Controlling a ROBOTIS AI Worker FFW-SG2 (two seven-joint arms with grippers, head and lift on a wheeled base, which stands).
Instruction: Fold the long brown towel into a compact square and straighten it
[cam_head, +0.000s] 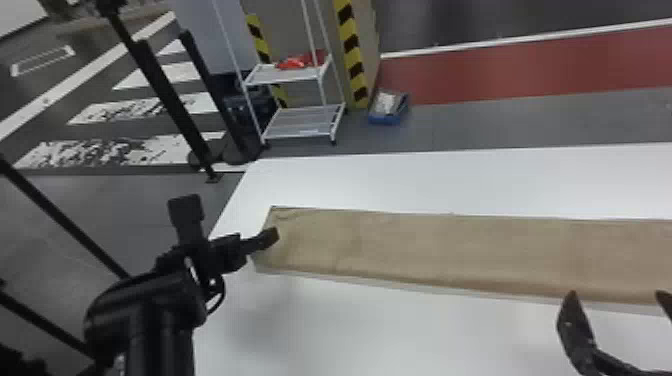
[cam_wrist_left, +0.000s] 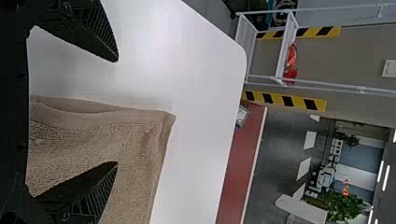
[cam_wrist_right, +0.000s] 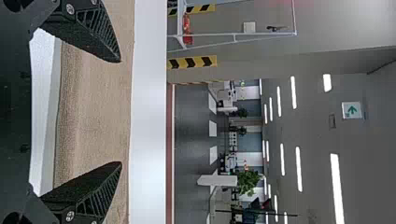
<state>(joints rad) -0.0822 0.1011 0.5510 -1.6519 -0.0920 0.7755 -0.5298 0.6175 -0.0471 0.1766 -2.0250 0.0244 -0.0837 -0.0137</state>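
Spanning both pincers, the brown towel lies long and flat

You have the left pincer (cam_head: 230, 219) parted at the towel's left end, its two fingers well spread with nothing gripped. One finger is over the brown towel (cam_head: 425, 245), while the other is out past its end. Your left wrist view shows a corner of the cloth ahead, between the fingertips, with a layered edge.

Your right pincer (cam_head: 617, 296) is parted too, holding nothing, with its fingertips by the towel's near long edge. The cloth runs crosswise in front of it and on to its right. You can't fairly judge from these angles whether any fingertip touches the fabric.

Under the towel you have the white table (cam_head: 400, 330). Beyond the left pincer, off the table, a white rack (cam_head: 287, 75) stands on the floor, with a blue box (cam_head: 385, 119) just beside it.
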